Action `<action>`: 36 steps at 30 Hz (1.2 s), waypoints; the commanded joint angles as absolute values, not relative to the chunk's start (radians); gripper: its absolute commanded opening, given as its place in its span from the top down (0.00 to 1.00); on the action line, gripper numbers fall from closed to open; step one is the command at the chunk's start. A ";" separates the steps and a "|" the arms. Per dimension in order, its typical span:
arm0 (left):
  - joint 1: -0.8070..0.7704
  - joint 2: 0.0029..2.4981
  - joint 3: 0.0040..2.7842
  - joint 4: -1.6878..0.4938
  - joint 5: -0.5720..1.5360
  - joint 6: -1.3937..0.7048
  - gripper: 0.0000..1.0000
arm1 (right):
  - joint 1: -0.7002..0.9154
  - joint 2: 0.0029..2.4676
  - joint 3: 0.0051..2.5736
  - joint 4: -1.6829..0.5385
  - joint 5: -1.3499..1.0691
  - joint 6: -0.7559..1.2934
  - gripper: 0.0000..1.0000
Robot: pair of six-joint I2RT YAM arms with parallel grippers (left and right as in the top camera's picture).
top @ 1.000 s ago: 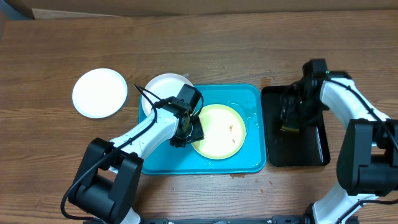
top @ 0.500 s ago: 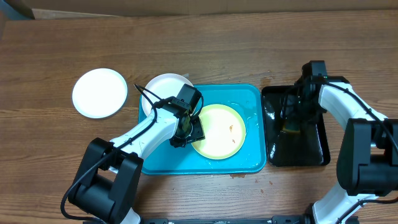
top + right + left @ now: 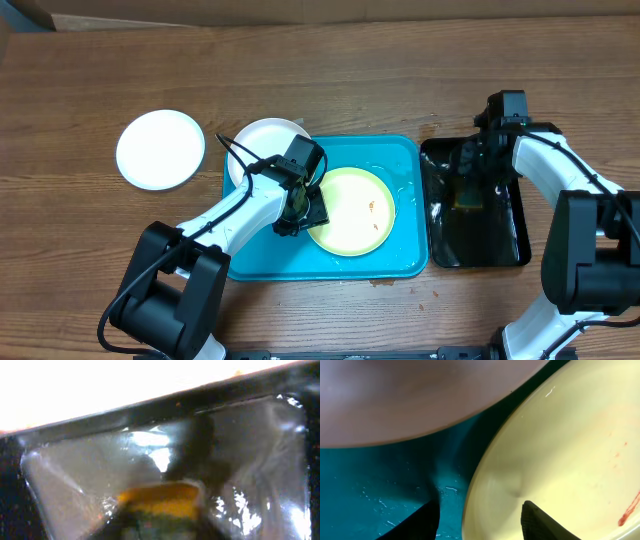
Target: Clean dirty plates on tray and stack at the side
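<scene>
The pale yellow plate point(image 3: 352, 212), with small red smears, lies on the turquoise tray point(image 3: 400, 255). My left gripper point(image 3: 301, 208) is at the plate's left rim. In the left wrist view its fingers point(image 3: 427, 521) straddle the rim of the plate point(image 3: 560, 460), one on the tray side and one over the plate, not gripping it. One white plate point(image 3: 262, 143) sits at the tray's far left corner, partly under my left arm. Another white plate point(image 3: 160, 150) lies on the table to the left. My right gripper point(image 3: 468, 190) is shut on a yellow-green sponge point(image 3: 160, 500) in the black tray point(image 3: 505, 240).
The black tray holds water that glints in the right wrist view point(image 3: 150, 447). Droplets lie on the turquoise tray point(image 3: 375, 505). A small wet spot shows on the table in front of the tray point(image 3: 380, 282). A cardboard edge runs along the far side point(image 3: 300, 20).
My right gripper has shifted a little toward the far side of the black tray with the sponge. My left arm and the plates have not moved.
</scene>
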State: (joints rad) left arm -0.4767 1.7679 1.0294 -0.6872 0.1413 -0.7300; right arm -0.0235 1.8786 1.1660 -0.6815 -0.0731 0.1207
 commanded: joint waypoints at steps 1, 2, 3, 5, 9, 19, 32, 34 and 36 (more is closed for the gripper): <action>-0.471 1.777 1.044 -0.687 0.122 -0.718 0.46 | -0.019 1.874 1.161 -0.672 -0.073 0.123 0.84; -0.471 1.777 1.044 -0.687 0.122 -0.718 0.46 | -0.019 1.874 1.161 -0.672 -0.073 0.123 0.80; -0.471 1.777 1.044 -0.687 0.122 -0.718 0.46 | -0.019 1.874 1.161 -0.669 -0.073 0.123 0.72; -0.471 1.777 1.044 -0.686 0.122 -0.718 0.45 | -0.019 1.874 1.172 -0.675 -0.074 0.123 0.59; -0.471 1.777 1.044 -0.686 0.122 -0.718 0.44 | -0.019 1.874 1.237 -0.776 -0.091 0.123 0.48; -0.472 1.779 1.043 -0.680 0.120 -0.718 0.65 | -0.019 1.874 1.259 -0.925 -0.080 0.126 0.61; -0.471 1.778 1.043 -0.688 0.150 -0.702 0.66 | -0.019 1.874 1.174 -0.866 -0.080 0.126 0.60; -0.471 1.778 1.043 -0.688 0.150 -0.702 0.76 | -0.019 1.874 1.170 -0.853 -0.081 0.126 0.61; -0.471 1.778 1.044 -0.688 0.150 -0.702 0.91 | -0.019 1.874 1.170 -0.847 -0.081 0.126 0.62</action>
